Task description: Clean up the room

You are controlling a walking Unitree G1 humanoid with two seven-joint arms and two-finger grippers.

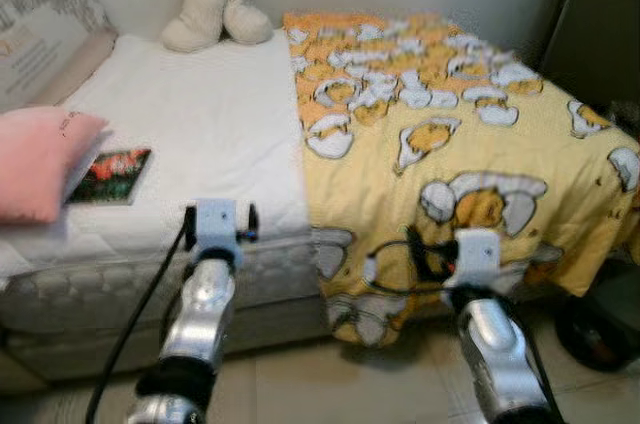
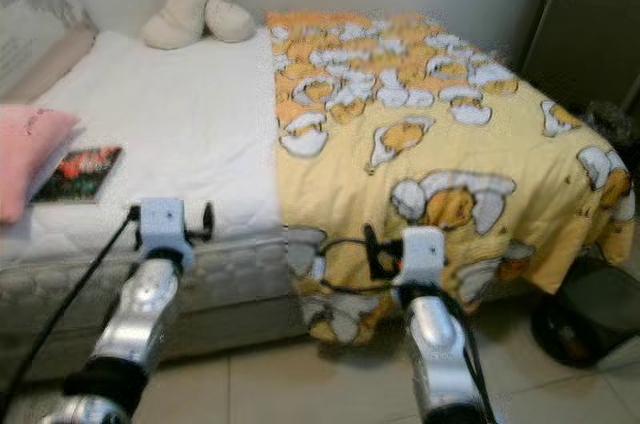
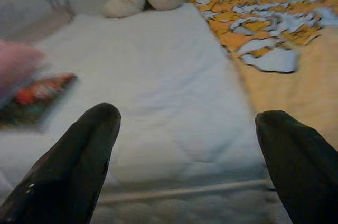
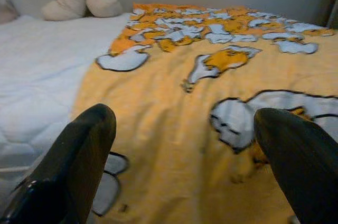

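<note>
At the bed's near edge, both arms are raised with nothing in hand. Far left on the bed [image 1: 200, 114], a pink pillow [image 1: 35, 159] lies at the mattress side, with a book [image 1: 112, 175] flat on the white sheet just beside it and partly tucked under its corner. A patterned cushion [image 1: 45, 29] leans at the head end, and a cream plush [image 1: 215, 9] sits against the wall near the middle. The left tool [image 3: 185, 123] is in front of the mattress edge, short of the white sheet, fingers spread wide, empty. Right of it, a yellow blanket [image 1: 450, 144] covers the other half of the bed and drapes over the foot and side, its inner edge lying roughly straight down the middle. The right tool [image 4: 185, 123] is in front of that blanket's hanging side, also spread wide and empty.

This looks like the approach stage: the robot faces the bed with nothing yet picked up. A sensible next move would be for the left tool to reach forward and left for the book, which needs a thin, flat pinch at its free edge, or for both tools to take the blanket's edge and pull it across the bare sheet.
</note>
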